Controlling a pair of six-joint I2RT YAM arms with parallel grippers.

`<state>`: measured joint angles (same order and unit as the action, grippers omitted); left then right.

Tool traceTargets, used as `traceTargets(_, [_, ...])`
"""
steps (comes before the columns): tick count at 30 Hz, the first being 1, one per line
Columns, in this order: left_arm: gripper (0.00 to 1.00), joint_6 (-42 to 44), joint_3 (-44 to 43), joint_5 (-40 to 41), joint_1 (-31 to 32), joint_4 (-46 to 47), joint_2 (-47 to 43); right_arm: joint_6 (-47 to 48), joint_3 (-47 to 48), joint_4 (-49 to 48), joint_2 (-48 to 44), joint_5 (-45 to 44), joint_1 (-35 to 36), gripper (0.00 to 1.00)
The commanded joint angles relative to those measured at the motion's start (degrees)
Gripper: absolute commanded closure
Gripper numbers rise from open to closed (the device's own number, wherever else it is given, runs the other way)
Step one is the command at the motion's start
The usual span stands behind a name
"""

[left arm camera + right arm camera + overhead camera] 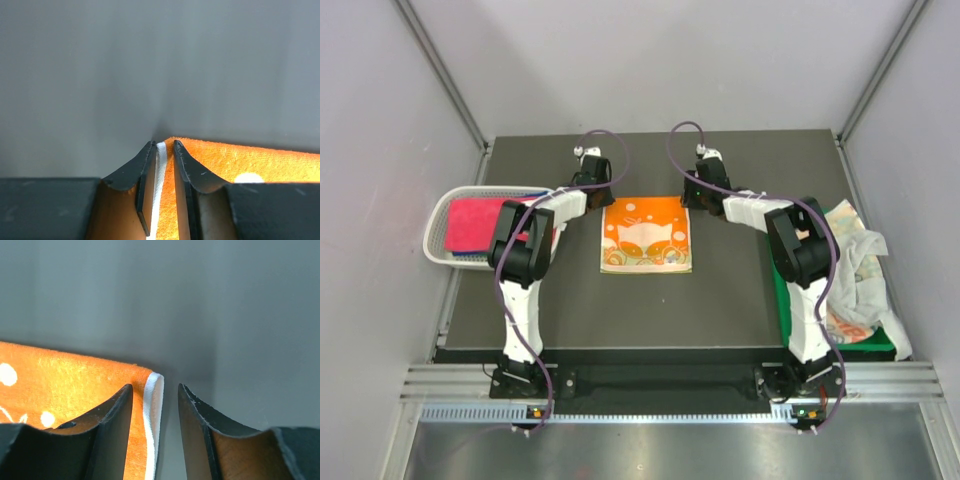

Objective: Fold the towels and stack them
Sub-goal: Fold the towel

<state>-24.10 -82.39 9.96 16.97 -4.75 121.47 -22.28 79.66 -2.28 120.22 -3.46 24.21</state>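
On the table [650,310], at its middle, the orange towel [647,235] lies flat. Its edges run square to the table's, and it is a little wider left to right than near to far. Only the top view shows this, along with a pink towel [475,222] in the basket [440,215] at left and crumpled towels [860,265] over the tray [782,300] at right. Both arms rise from their bases with elbows bent high and forearms angling inward to the towel's far corners. Only the wrist views show the jaws. The left gripper [163,142] has its fingers nearly together around the white hem; whether they pinch it cannot be told. The right gripper [155,386] stands spread astride the other corner's hem, one finger clear of the cloth.
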Motion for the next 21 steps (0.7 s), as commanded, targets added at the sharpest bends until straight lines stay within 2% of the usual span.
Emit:
traceTargets(1, [0.75,-0.4,1.7,-1.7,0.2,-4.2,4.1,-1.0,1.4,-2.9,-0.6,1.2,-0.3,0.58])
traceTargets(5, [0.76,-0.6,1.6,-2.0,0.2,-3.9,4.2,-1.4,1.9,-3.7,0.1,2.0,-0.4,0.58])
traceTargets(11, [0.76,-1.0,1.5,-2.2,0.5,-3.6,4.6,-1.9,7.4,2.1,3.8,1.1,-0.2,0.60])
traceTargets(13, [0.77,-1.0,1.6,-2.2,0.6,-3.5,4.7,-1.7,9.5,6.7,4.8,0.0,-0.1,0.61])
traceTargets(17, [0.79,-1.3,1.9,-2.3,0.7,-3.3,4.9,-2.0,10.6,9.5,6.2,-1.6,0.0,0.70])
traceTargets(21, [0.82,-1.5,2.1,-2.0,0.7,-3.0,5.0,-2.0,10.7,11.2,6.3,-3.2,0.0,0.72])
